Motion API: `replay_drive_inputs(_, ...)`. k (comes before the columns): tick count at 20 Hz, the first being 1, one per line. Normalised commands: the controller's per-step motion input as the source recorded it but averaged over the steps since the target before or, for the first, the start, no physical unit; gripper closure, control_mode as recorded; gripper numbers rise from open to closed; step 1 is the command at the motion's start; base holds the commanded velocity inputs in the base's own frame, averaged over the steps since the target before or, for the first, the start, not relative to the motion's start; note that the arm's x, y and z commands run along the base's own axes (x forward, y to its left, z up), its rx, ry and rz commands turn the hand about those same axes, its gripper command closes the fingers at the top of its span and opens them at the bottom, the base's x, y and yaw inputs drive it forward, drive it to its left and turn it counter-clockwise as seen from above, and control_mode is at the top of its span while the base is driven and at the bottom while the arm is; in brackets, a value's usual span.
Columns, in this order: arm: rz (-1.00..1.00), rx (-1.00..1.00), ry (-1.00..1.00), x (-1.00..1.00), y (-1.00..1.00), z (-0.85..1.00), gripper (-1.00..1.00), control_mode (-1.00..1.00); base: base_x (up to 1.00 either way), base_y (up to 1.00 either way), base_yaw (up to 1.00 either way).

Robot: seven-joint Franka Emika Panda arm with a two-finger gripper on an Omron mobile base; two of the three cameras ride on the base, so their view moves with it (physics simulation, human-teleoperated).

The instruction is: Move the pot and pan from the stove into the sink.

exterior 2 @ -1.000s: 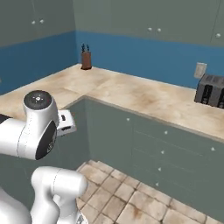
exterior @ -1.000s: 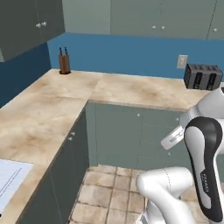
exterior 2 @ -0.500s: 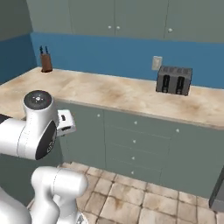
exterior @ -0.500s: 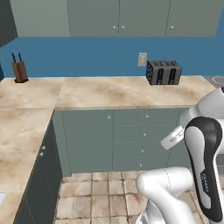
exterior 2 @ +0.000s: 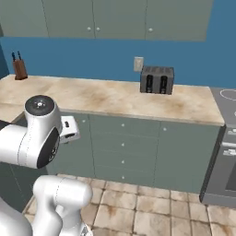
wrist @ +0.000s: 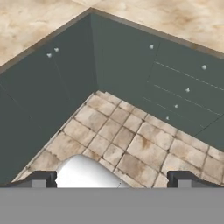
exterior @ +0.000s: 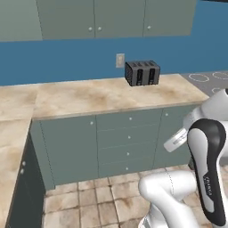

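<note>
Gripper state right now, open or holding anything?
Gripper: open, fingers spread wide, nothing between them, tiled floor beyond.

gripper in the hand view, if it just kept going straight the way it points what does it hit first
Probably the tiled floor. The gripper is open, holds nothing, and looks down into the corner where the dark cabinets meet. Nothing stands between it and the tiles, though depth is hard to judge here.
</note>
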Motion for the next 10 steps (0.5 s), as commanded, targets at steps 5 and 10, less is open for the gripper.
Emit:
replay_drive_inputs(5, 0.00, 0.00, 0.00, 0.00, 0.00, 0.00, -1.00, 1.00, 0.78, 0.32, -0.08)
replay_drive_inputs(10, 0.00, 0.00, 0.00, 0.00, 0.00, 0.00, -1.00, 1.00, 0.77, 0.32, -0.08)
